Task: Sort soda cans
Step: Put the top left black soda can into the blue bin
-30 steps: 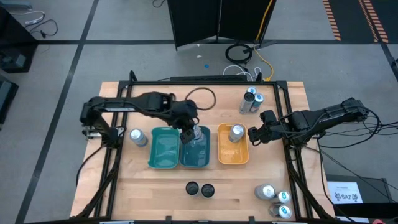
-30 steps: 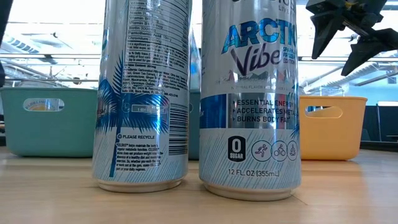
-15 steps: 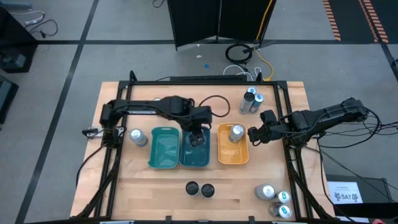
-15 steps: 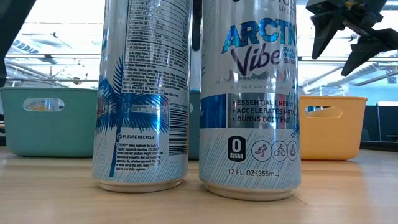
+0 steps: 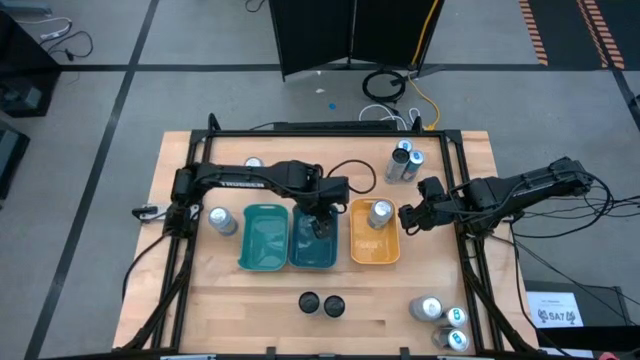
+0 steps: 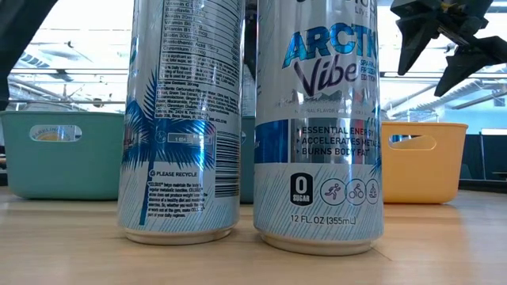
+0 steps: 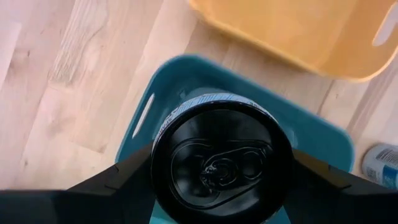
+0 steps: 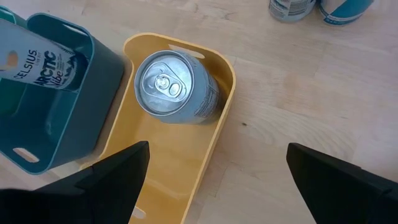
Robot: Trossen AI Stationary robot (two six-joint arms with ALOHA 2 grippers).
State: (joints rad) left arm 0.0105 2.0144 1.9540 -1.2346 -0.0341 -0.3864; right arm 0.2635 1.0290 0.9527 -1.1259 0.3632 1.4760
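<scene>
Black-topped can (image 7: 221, 163) clamped in my left gripper (image 7: 221, 186), over blue bin (image 7: 323, 140); I'd lower straight, release only once seated

High view: left gripper (image 5: 318, 212) above middle bin (image 5: 312, 245), right gripper (image 5: 412, 215) waits beside orange bin (image 5: 374, 250)

Right wrist view: fingers (image 8: 112, 171) spread wide, empty; silver can (image 8: 174, 86) upright in orange bin (image 8: 186, 180)

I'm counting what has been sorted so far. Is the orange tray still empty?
No. In the right wrist view a silver-topped can stands upright inside the orange tray.
</scene>
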